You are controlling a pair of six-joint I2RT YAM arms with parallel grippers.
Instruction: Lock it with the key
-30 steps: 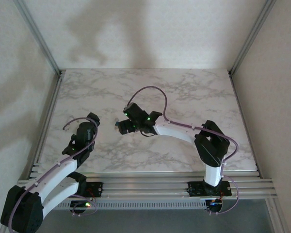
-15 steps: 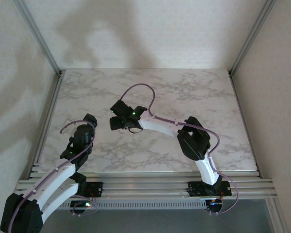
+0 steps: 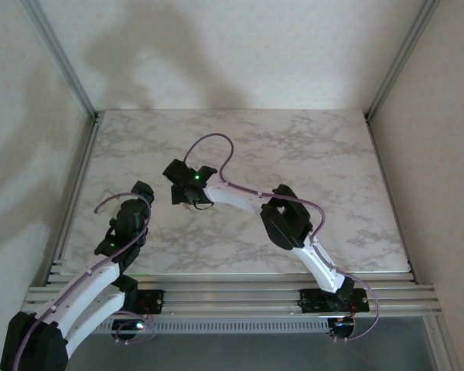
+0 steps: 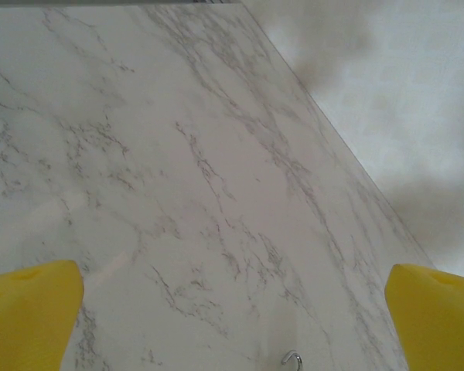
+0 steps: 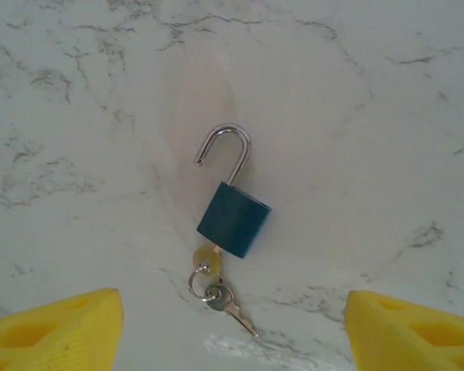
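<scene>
Right wrist: right tool (image 5: 233, 340) hangs above the lock, jaws wide, nothing held.
Left tool: left tool (image 4: 232, 317) is also spread wide and empty, high over the marble surface (image 4: 178, 154).
Padlock: blue padlock (image 5: 233, 220) lies flat just ahead of the right tool, with its shackle (image 5: 226, 151) sprung open.
Key: key (image 5: 205, 256) sits in the body's base, ring (image 5: 197, 280) trailing.
Doing it well: probably seat the shackle first, pin the body, then pinch the key head squarely before turning.
</scene>
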